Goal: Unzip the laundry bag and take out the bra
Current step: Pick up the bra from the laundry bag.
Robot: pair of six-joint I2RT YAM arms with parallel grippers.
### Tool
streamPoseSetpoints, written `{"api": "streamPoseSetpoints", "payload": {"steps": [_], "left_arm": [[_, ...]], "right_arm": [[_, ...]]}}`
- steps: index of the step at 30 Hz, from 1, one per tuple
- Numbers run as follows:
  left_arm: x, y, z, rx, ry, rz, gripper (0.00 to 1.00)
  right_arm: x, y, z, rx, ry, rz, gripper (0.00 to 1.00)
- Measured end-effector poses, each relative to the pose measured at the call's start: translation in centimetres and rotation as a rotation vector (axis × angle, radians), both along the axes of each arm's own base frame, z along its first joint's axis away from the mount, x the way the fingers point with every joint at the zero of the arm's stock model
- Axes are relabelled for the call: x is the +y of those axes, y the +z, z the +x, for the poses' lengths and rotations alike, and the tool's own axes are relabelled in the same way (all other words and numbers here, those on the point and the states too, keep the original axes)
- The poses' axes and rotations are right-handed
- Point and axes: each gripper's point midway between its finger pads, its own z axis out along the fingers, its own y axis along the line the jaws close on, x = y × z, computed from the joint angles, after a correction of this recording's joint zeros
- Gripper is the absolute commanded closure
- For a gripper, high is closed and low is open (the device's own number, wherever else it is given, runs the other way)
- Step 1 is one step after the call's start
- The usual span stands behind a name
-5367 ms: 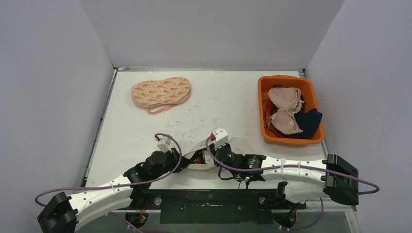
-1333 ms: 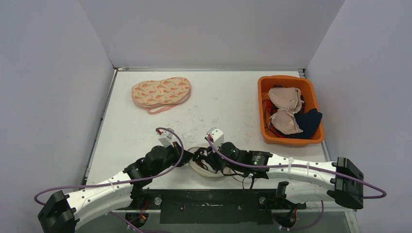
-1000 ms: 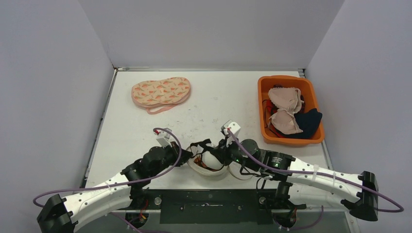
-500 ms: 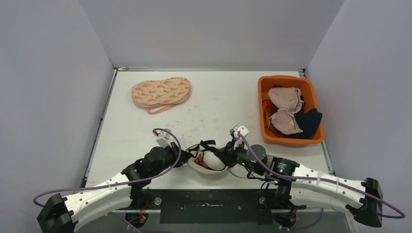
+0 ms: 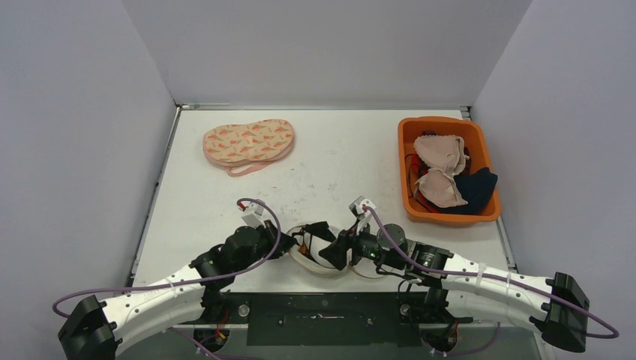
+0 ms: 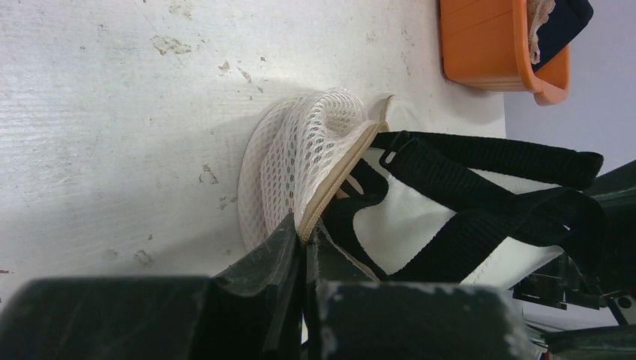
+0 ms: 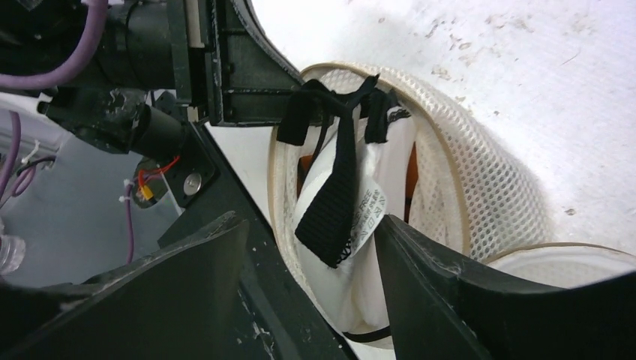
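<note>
The white mesh laundry bag (image 5: 306,264) lies unzipped near the table's front edge, between my two arms. My left gripper (image 5: 289,247) is shut on its beige rim (image 6: 341,172), holding the mouth up. A white bra (image 7: 375,270) with black straps (image 7: 341,187) sits partly out of the opening, one strap (image 5: 315,229) draped over the top. My right gripper (image 7: 307,225) is open, and its fingers straddle the strap and its label without pinching them. In the left wrist view my left gripper (image 6: 309,236) shows the mesh (image 6: 300,150) on one side and the bra (image 6: 405,217) on the other.
An orange bin (image 5: 409,131) with several garments stands at the right edge and also shows in the left wrist view (image 6: 480,45). A peach patterned pouch (image 5: 249,141) lies at the back left. The table's front edge is directly below the bag.
My right gripper, shut on the bra strap and pulling it right a second ago, has opened and risen a little, staying over the bag mouth. The left gripper kept its hold.
</note>
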Motion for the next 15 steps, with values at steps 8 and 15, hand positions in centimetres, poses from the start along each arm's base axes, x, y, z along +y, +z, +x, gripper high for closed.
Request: {"api": "streamPoseSetpoints", "payload": {"steps": [8,15], "left_arm": [[0.0,0.0,0.0,0.002,0.001,-0.004,1.00],[0.0,0.0,0.0,0.002,0.001,-0.003,1.00]], "right_arm": [[0.9,-2.1,-1.2,0.059,0.097,-0.080,0.58],[1.1,-2.6,-1.3,0.085,0.106,-0.085,0.95]]}}
